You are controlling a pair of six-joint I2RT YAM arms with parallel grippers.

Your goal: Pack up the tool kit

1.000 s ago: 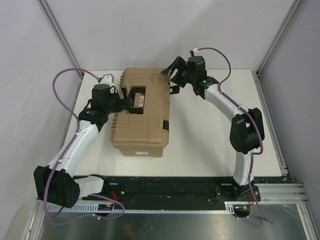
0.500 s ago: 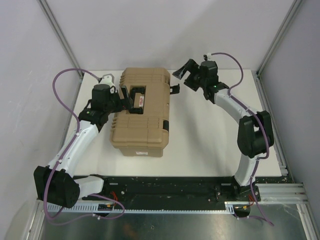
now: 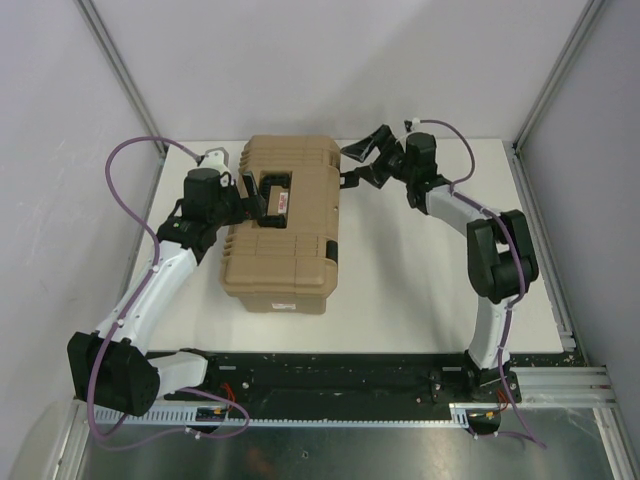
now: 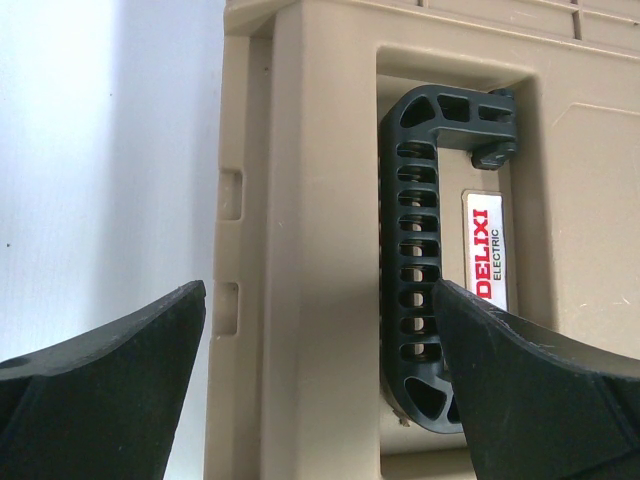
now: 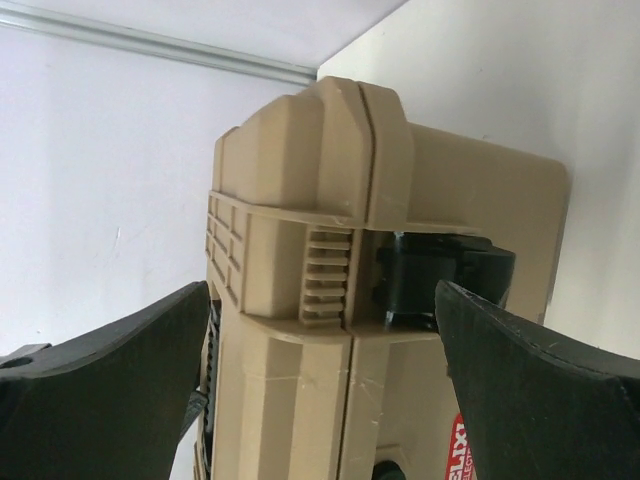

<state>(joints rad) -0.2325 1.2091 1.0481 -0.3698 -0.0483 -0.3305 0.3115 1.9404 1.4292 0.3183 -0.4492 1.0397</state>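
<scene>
A: Where is the kit, and how are the jaws set?

B: The large tan ribbed plastic case (image 3: 285, 235) is seen closed, left of table centre. The left gripper (image 4: 320, 300) is spread wide over the black ribbed handle (image 4: 415, 260), with nothing gripped. The right gripper (image 5: 320, 300) is likewise apart and empty at the case's 2 o'clock corner, facing the black latch (image 5: 440, 275).

A: Advice?

B: The latch should be pressed squarely and the lid braced. Open white table (image 3: 420, 290) is left at 3 o'clock; the back wall (image 3: 330, 70) is close at 12 o'clock.
</scene>
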